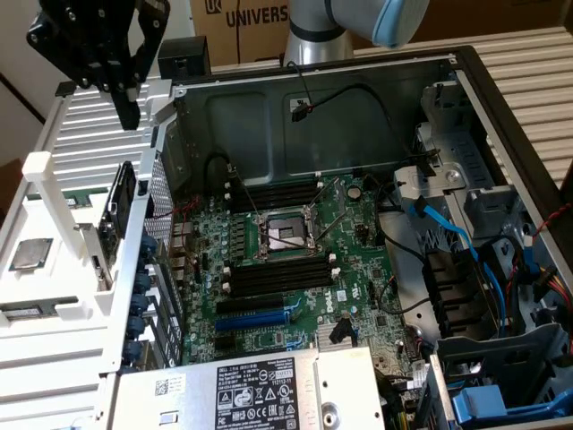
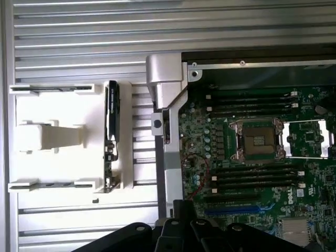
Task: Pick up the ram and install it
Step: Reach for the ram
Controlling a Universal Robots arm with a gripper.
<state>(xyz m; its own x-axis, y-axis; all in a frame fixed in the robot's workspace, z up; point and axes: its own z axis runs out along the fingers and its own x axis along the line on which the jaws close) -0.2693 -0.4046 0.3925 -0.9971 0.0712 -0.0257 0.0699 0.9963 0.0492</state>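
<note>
Subject of inspection: the ram [image 1: 121,204], a long, narrow dark-green memory stick carrying black chips.

Location: it stands on its long edge in a white plastic slotted holder [image 1: 40,193] at the left of the exterior frame, just beside the outer perforated wall of the open grey metal computer case [image 1: 313,98]. The holder rests on a ribbed grey metal worktop [image 1: 89,152].

Condition: seen edge-on from the wrist, the ram [image 2: 111,123] reads as a thin dark strip with a pale band along one side. It is seated straight in its groove. Finer markings cannot be made out.

Judgement on placement: the upright stance presents the thin top edge to a grasp from above, and the holder's groove keeps the stick from tipping.

The black multi-link gripper [image 1: 128,112] hangs at the upper left of the exterior frame, above the holder and apart from the ram. Its jaws are clenched together and carry nothing.

Inside the case, the green motherboard [image 1: 358,242] lies flat, and its long black memory slots with white end clips [image 1: 277,278] stand vacant on either side of the metal processor socket [image 1: 282,235]. The ram is not yet picked up.
</note>
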